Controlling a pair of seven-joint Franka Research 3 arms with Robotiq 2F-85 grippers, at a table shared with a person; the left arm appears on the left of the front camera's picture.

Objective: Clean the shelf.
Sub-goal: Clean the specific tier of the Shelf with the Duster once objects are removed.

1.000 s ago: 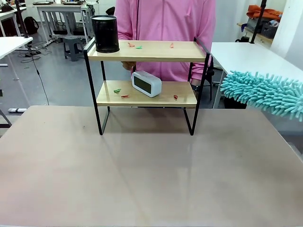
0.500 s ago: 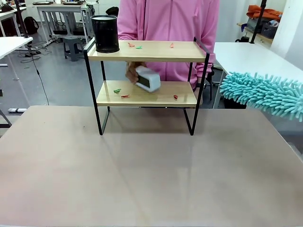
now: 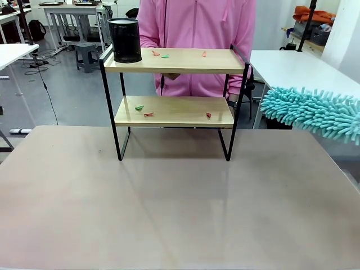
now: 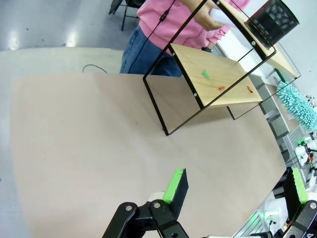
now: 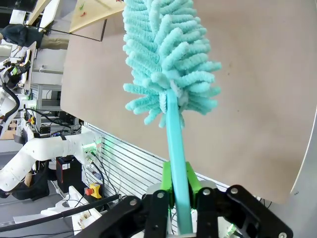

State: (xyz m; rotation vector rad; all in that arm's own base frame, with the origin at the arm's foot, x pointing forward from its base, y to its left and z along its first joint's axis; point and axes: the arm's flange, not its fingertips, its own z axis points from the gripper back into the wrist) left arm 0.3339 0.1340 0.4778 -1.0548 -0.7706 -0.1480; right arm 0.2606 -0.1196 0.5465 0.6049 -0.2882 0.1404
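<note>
The shelf (image 3: 180, 111) stands at the table's far middle, two wooden boards in a black frame. Small red and green scraps (image 3: 148, 114) lie on both boards. A black mesh cup (image 3: 125, 39) sits on the top board's left end. My right gripper (image 5: 179, 191) is shut on the handle of a teal fluffy duster (image 5: 166, 54), whose head (image 3: 315, 112) hangs at the right, level with the lower board and clear of the frame. My left gripper (image 4: 235, 186) is open and empty over the table, well away from the shelf (image 4: 218, 74).
A person in a pink top stands behind the shelf, one hand (image 4: 207, 15) holding a white object beside the upper board. The brown table (image 3: 180, 202) lies bare in front of the shelf. A white table (image 3: 298, 67) stands at the far right.
The person's hand lifted the white clock off the lower board and drew it back behind the shelf. The duster has barely shifted.
</note>
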